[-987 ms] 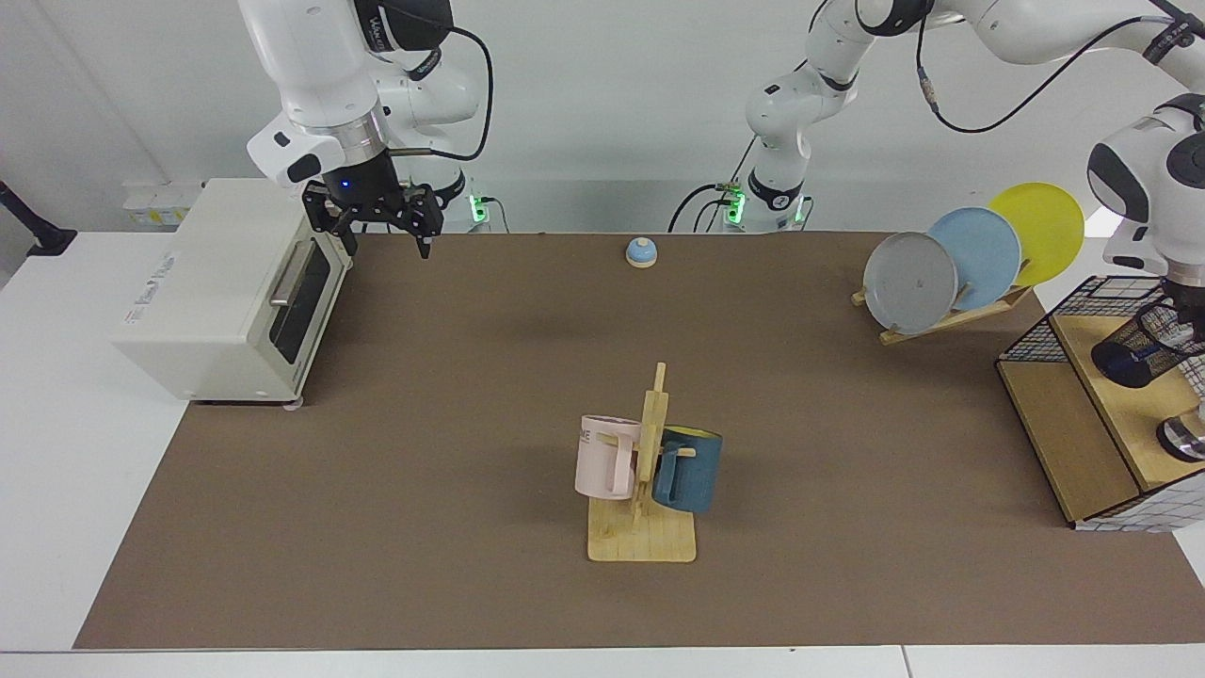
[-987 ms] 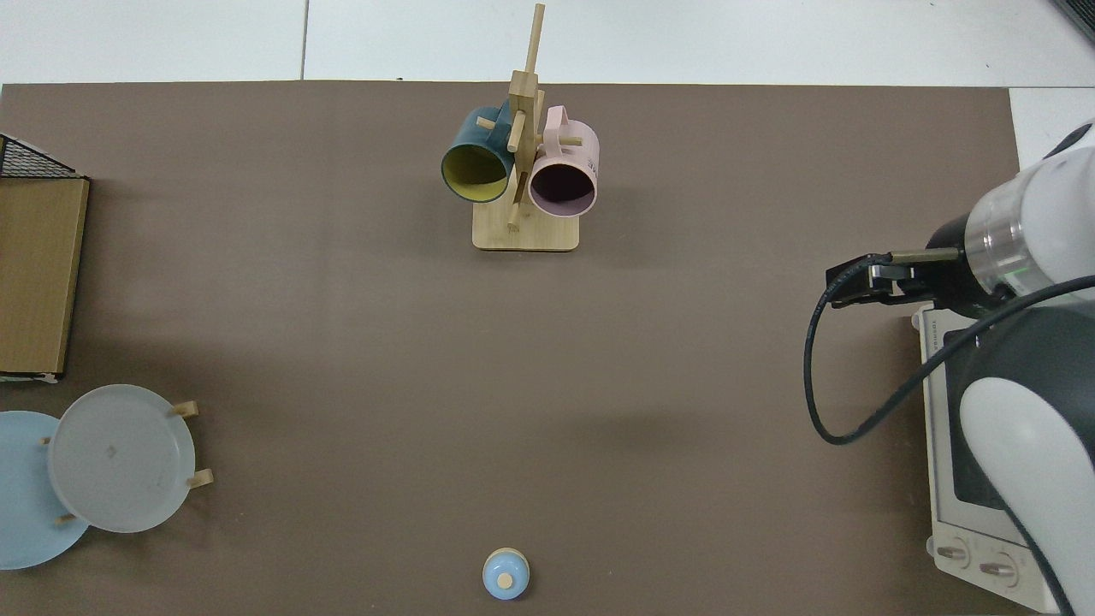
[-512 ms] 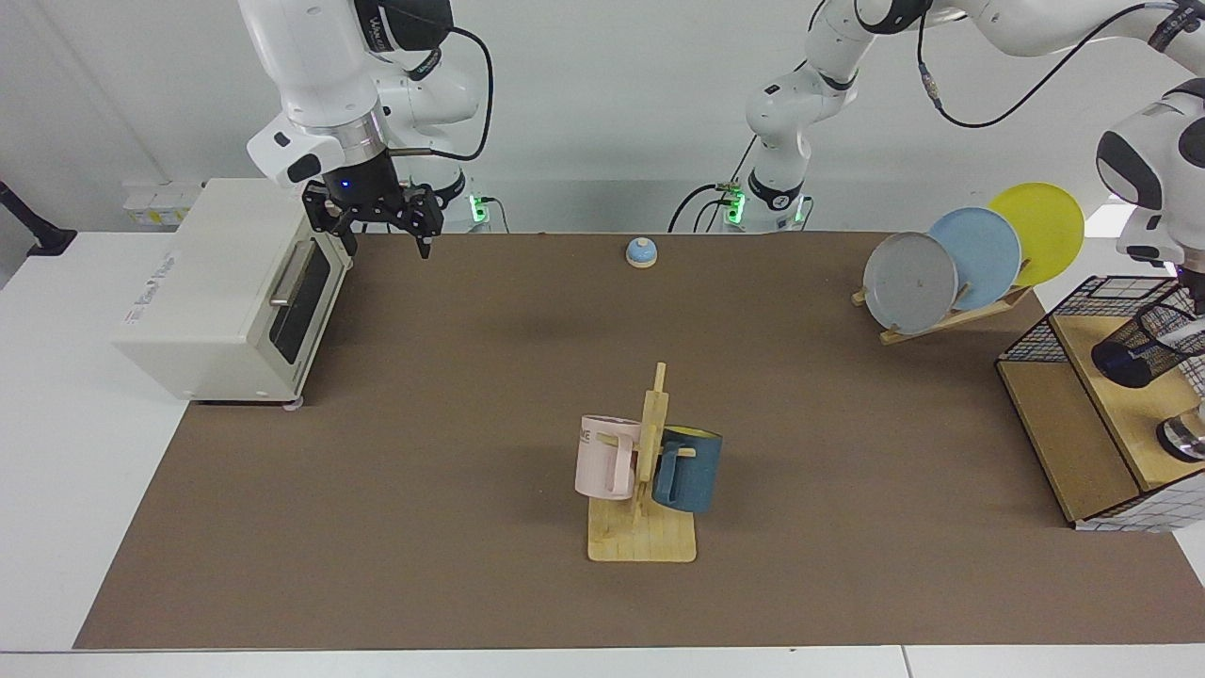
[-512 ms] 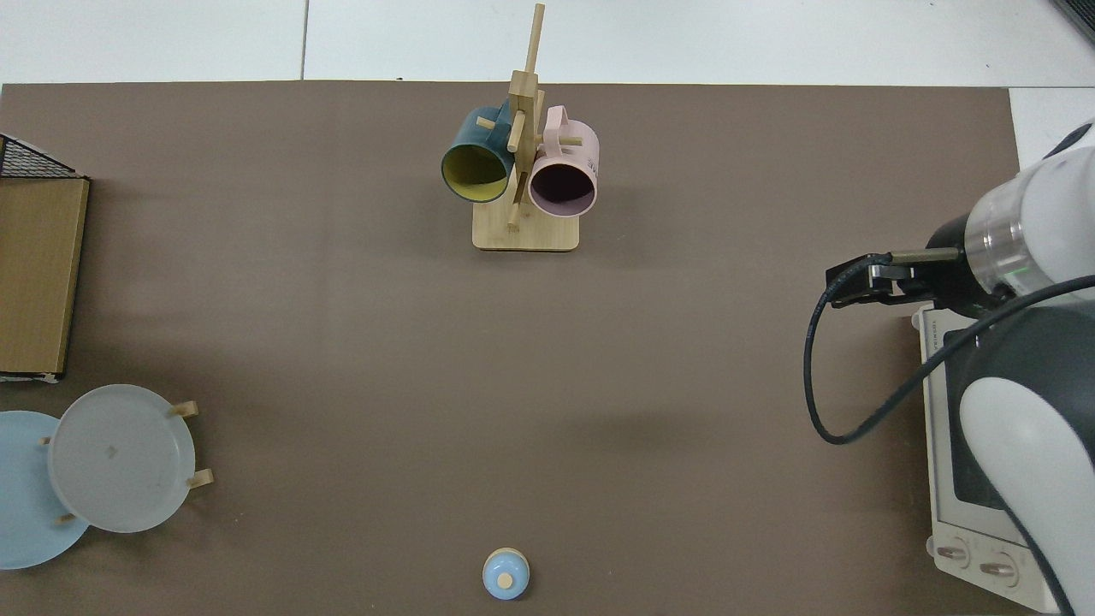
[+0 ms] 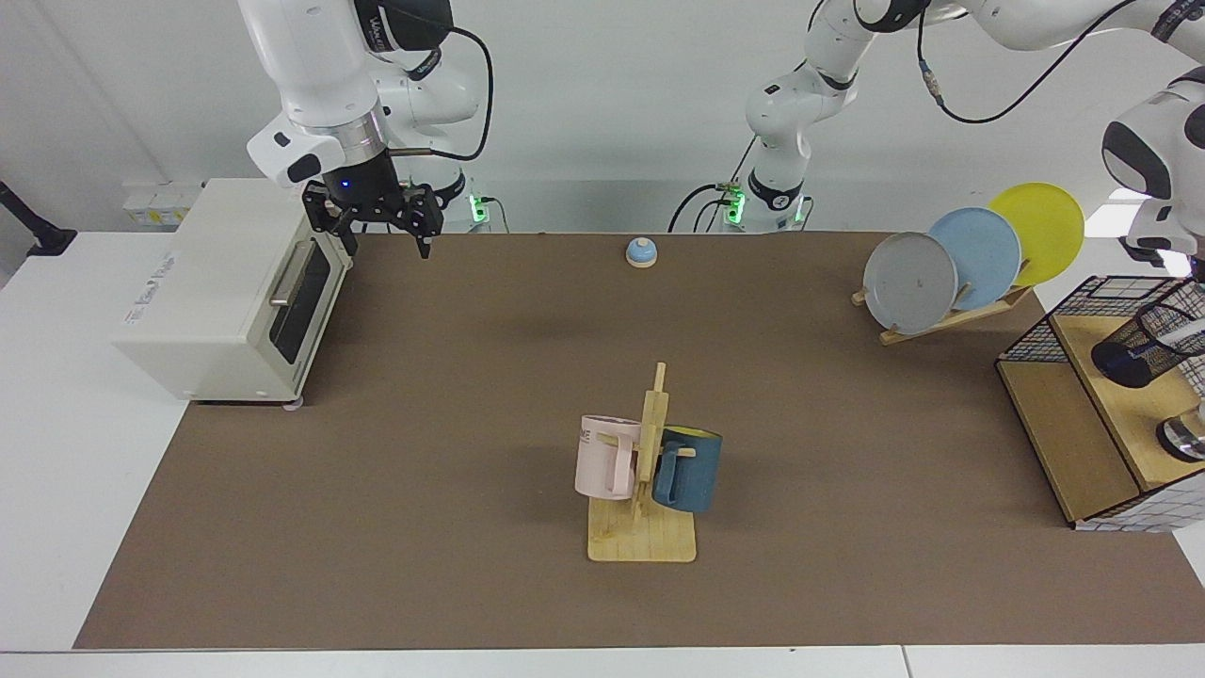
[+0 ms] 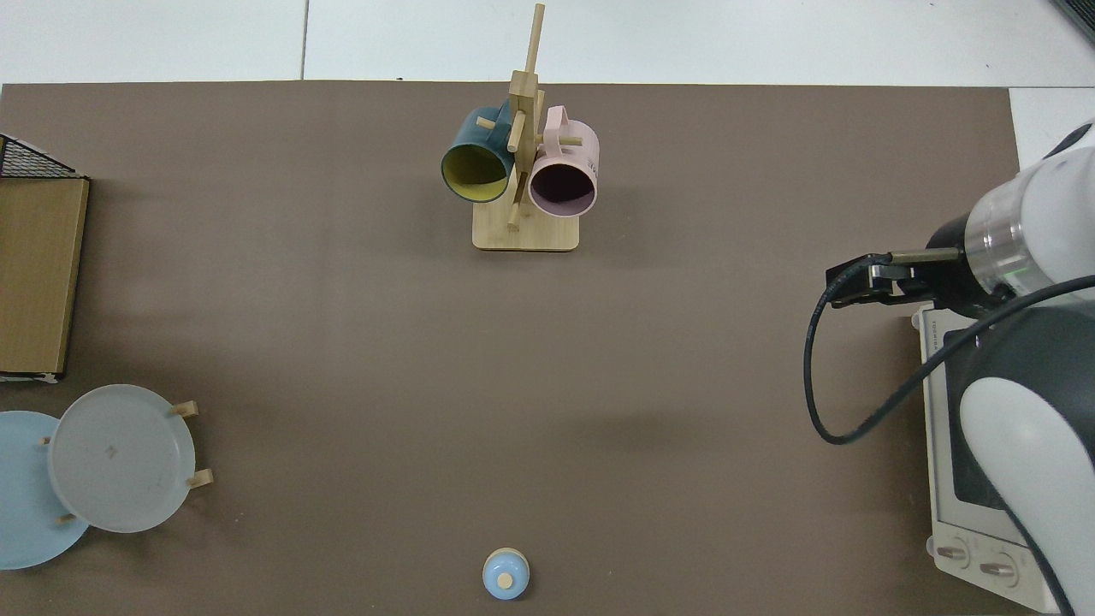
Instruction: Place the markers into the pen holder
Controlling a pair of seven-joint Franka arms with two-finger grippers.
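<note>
The pen holder (image 5: 1141, 347), a black mesh cup, sits tilted on the wooden shelf (image 5: 1111, 395) at the far right of the facing view. Through its mesh I make out a white barrel with a dark blue end, the marker (image 5: 1173, 331), inside the cup. The left arm's wrist (image 5: 1153, 169) hangs above and to the right of the holder, and its gripper is cut off by the frame's edge. My right gripper (image 5: 381, 235) waits open and holding nothing beside the toaster oven, and shows as the right gripper (image 6: 855, 287) in the top view.
A white toaster oven (image 5: 226, 292) stands at the left. A mug tree (image 5: 650, 471) with a pink and a blue mug is at centre front. A plate rack (image 5: 970, 259), a small blue bell (image 5: 641, 251), a black wire basket (image 5: 1064, 330) and a shiny metal round object (image 5: 1184, 438) are nearby.
The left arm has risen, its gripper leaving the frame. The right arm has not moved.
</note>
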